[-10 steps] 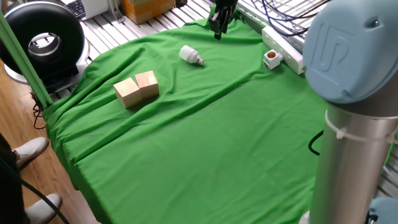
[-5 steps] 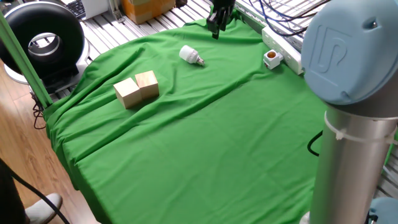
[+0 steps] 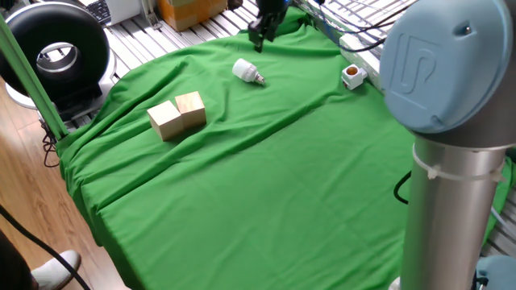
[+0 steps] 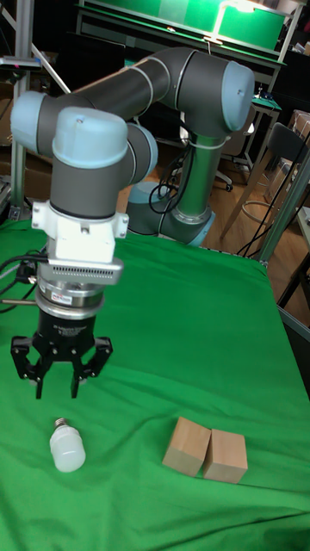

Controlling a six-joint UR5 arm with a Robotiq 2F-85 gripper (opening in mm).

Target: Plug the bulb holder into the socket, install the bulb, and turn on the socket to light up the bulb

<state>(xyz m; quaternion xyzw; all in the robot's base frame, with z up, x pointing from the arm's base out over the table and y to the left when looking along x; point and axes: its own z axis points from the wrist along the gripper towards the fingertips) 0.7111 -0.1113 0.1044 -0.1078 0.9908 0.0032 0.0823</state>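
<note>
Green cloth covers the table. Since 1 second ago the black two-finger gripper slid away from the white cube-shaped bulb holder to just above the frosted white bulb, fingers spread, empty, likely targeting it.

The gripper is now further left along the far edge of the green cloth than it was a second ago, away from the socket and closer to being above the bulb. The big arm joint in the foreground has swung left too, but still leaves the socket in full view. At the lower left a shoe sits where two showed a second ago.
</note>
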